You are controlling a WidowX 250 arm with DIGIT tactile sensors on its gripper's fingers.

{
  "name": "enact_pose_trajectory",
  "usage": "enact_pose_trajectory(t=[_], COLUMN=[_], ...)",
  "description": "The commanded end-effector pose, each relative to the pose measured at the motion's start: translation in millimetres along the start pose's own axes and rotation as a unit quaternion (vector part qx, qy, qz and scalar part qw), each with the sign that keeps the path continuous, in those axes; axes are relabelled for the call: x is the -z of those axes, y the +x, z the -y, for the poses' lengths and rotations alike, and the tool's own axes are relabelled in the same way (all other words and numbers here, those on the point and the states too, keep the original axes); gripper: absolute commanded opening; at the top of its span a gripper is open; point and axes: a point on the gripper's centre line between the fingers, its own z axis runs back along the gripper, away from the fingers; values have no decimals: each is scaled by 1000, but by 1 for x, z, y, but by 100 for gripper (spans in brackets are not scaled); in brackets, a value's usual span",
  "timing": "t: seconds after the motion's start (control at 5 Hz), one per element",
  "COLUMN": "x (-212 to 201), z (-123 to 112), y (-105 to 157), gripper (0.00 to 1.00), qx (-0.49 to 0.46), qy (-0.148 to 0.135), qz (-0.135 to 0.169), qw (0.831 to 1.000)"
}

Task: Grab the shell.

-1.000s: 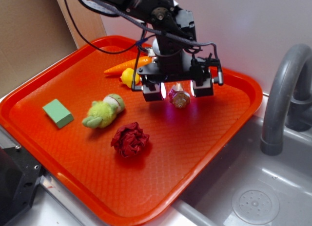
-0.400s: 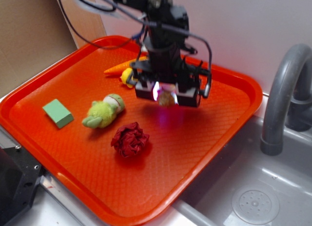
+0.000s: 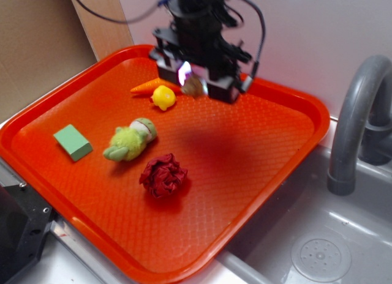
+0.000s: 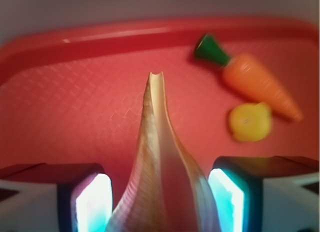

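Shell [image 4: 162,177] held between the gripper [image 3: 195,83] fingers [image 4: 92,202], which are clamped on its flanks; pale tip points forward. Shell is clear of the tray [image 3: 288,100], hanging above its far side near the carrot [image 4: 255,82] and yellow toy [image 3: 163,97]. Judgement: grasp step looks done; next calls only for a steady hold. Open room lies over the tray centre; wall and tray rim close behind.
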Motion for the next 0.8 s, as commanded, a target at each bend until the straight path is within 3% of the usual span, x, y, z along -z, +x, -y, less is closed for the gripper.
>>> enact_pose_trajectory(t=[0.0,0.2,0.4,0.6], x=[-91,-108,-120,-123], z=[-73,-86,-87,-83], y=[14,16,18,19], gripper=[0,0,0,0], qx=[57,51,40,69], qy=[-62,-74,-69,-96], qz=[45,49,72,85], qw=[995,995,994,989])
